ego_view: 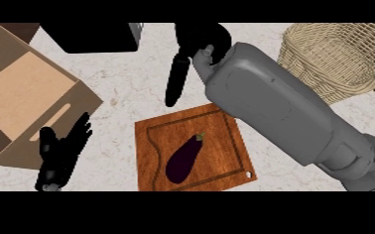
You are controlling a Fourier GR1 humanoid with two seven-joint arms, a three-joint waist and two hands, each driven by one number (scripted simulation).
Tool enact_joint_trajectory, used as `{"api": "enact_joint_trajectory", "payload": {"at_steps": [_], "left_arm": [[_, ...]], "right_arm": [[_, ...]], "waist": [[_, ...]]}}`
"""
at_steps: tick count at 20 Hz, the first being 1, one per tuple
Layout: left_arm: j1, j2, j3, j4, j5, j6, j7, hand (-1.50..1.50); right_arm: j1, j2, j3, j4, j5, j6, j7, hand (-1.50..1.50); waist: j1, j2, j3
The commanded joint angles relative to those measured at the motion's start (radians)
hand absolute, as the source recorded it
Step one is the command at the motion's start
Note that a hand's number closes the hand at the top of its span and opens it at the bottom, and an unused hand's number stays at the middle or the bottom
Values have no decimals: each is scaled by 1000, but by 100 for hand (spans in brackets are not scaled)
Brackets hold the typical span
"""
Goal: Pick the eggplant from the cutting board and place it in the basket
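The eggplant (184, 158) lies untouched on the wooden cutting board (219, 124) at the lower centre of the frame, so nothing of the task is done: grasp, carry and drop all remain. The right hand (192, 44) hovers above the board at upper centre, fingers straight and empty. The wicker basket (330, 59) waits at upper right. The left hand (62, 151) rests open at lower left, beside a cardboard box (36, 94).

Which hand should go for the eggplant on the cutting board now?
Right, probably. The right hand is open above the cutting board, between the eggplant and the basket. The left hand rests open by the cardboard box.
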Motion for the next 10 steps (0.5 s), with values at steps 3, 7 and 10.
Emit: {"api": "enact_joint_trajectory", "payload": {"at_steps": [3,7,10], "left_arm": [[59,-7,-18,21,-2,3,38,0],[72,-3,-14,-4,0,10,63,0],[70,6,-9,-3,-2,-6,52,0]], "right_arm": [[-55,-17,12,-40,-134,158,286,-150],[-61,-58,21,-91,-196,130,304,-150],[-44,-74,41,-104,-204,90,305,-150]], "waist": [[2,14,-8],[-2,11,-7],[3,17,-7]]}}
